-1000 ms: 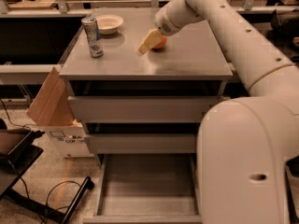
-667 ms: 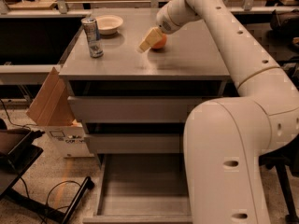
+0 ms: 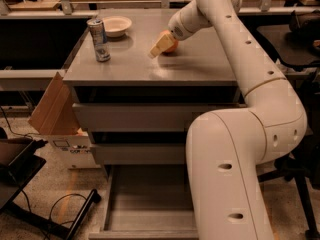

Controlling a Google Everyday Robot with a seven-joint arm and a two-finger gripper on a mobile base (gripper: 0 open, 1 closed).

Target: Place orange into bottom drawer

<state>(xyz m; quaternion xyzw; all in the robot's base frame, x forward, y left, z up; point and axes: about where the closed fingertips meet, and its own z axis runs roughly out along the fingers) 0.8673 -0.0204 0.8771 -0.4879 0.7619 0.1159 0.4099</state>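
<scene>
The orange (image 3: 172, 46) sits on the grey cabinet top (image 3: 150, 66), right of centre towards the back. My gripper (image 3: 162, 44) is down at the orange, right against its left front side, and hides part of it. The bottom drawer (image 3: 150, 204) is pulled out at the foot of the cabinet, a shallow grey tray with nothing in it. My arm's lower link (image 3: 230, 179) covers the drawer's right part. The two drawers above it are closed.
A silver drink can (image 3: 99, 39) stands at the top's left side, with a white bowl (image 3: 115, 25) behind it. A cardboard box (image 3: 52, 109) leans at the cabinet's left. A dark stand base and cables (image 3: 30, 184) lie on the floor at left.
The gripper has stayed at the orange. My arm's big lower link has swung a little to the left, covering more of the cabinet's right side.
</scene>
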